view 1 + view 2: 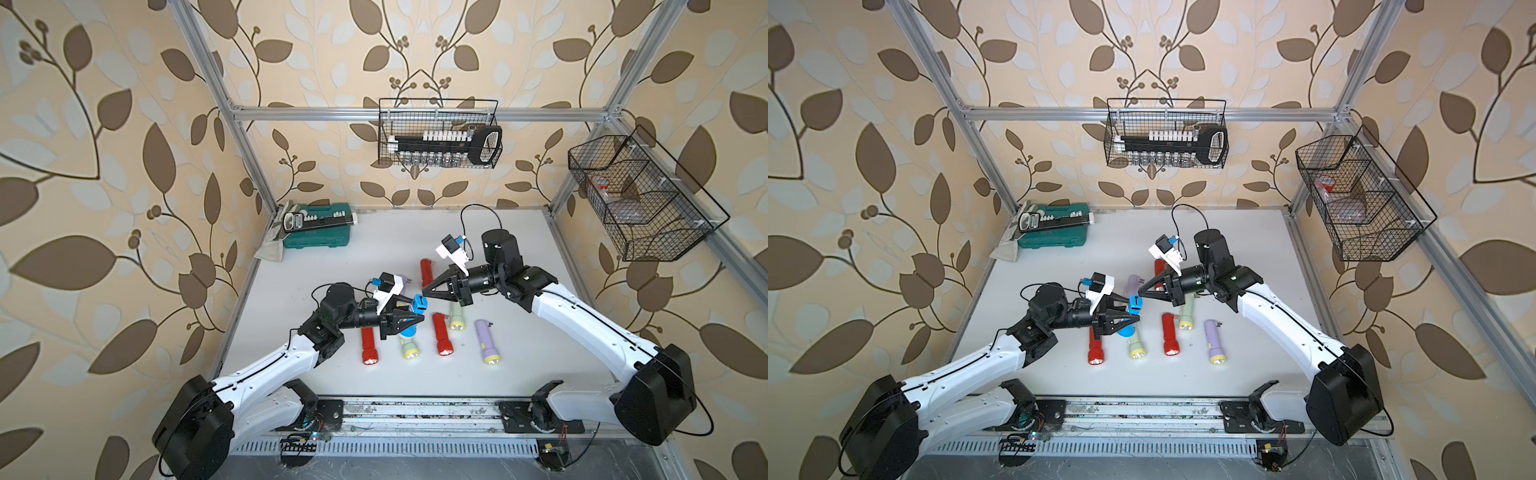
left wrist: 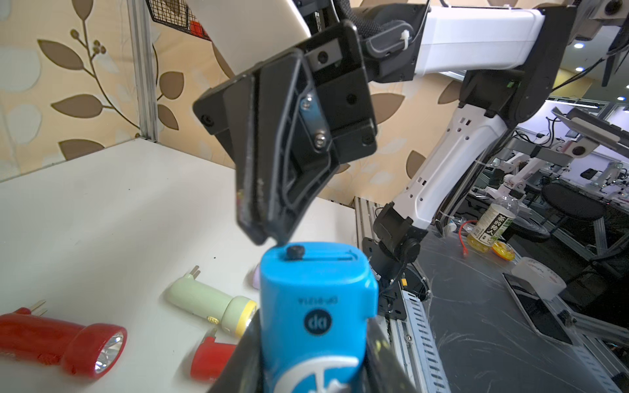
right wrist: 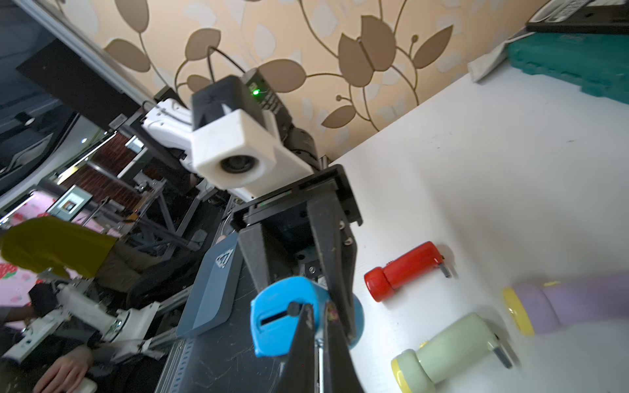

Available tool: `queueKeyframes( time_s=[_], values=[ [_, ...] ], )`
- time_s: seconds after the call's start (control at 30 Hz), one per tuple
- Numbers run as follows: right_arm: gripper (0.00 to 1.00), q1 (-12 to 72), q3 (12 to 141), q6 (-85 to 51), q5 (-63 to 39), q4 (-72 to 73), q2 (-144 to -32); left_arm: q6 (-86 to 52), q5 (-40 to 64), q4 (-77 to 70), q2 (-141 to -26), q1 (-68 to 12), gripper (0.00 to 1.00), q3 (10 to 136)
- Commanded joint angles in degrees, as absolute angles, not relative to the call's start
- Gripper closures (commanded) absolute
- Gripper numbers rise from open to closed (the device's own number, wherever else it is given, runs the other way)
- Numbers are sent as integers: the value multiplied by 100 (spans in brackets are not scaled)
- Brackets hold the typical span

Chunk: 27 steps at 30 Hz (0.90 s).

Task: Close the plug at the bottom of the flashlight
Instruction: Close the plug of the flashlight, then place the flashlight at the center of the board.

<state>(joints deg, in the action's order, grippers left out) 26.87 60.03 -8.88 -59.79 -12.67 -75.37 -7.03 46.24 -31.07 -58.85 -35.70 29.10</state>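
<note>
Blue plastic fills the left claw (image 1: 417,313). We grasp the blue flashlight (image 2: 316,306) by its body, lifted off the table (image 1: 519,365). Its bottom end is turned toward the right claw (image 2: 262,237), so that end stays free to work on. The right claw is clenched on nothing, and its joined tips sit at the edge of that end, touching or nearly so, just beside a small black knob (image 2: 295,252) and slot. Pinched tips make one firm pusher. No prongs stand out here, so we judge the plug folded in or nearly so. Below both claws a red flashlight (image 2: 68,343) and a green flashlight (image 2: 211,303) lie with prongs sticking out.
</note>
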Motion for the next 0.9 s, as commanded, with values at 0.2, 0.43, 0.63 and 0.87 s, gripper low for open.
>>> queueKeyframes(
  time_s=[0.2,0.43,0.63,0.87],
  values=[
    [100,2611,6353,-1150,-3597,-2087,-7546,-910,2351,-1222,-6480,-3635,100,3869],
    [100,2412,6700,-1522,-1784,-2977,-7972,-1748,80,1202,-7454,-3630,100,5211],
    [100,1713,6343,-2189,-1950,-2817,-7958,-1806,-903,1095,-7756,-3624,100,5313],
    [100,215,5331,-3229,-3413,-1588,-7661,-1260,-1975,2147,-8592,-3507,100,6397]
  ],
)
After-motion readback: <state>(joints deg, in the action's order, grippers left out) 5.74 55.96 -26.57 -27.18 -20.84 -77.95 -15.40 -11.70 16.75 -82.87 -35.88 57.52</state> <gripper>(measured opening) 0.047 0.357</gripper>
